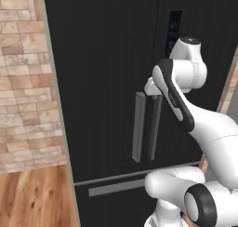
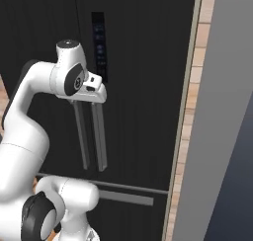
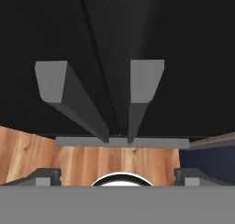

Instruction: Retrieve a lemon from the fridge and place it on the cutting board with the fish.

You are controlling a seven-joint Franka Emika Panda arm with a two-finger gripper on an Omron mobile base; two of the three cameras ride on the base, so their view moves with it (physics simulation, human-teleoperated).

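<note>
Fridge shut, both black doors closed, fills most of left and right base views. 2 long grey bar handles hang side by side at the door seam, vertical, close together but apart. Grey horiz handle of lower drawer sits below them, drawer closed too. Small dark control panel on upper door, above the handles. Arm reaches fwd w/ the hand at the top ends of the 2 handles; tool points down along them. Hand view looks down the door face: both handle tops in the foreground, left one and right one, running away to the drawer handle and wood floor beneath. Tool fingertips sit at far left and far right of the hand view bottom, so jaws are spread about as wide as they go, nothing between them, nothing held. Can't tell from the base views if the hand touches a handle – looks just beside/over the tops, contact unclear. Brick wall left of fridge in left base view; brick strip and grey panel right of it in right base view. Wood floor at lower left of left base view too.
</note>
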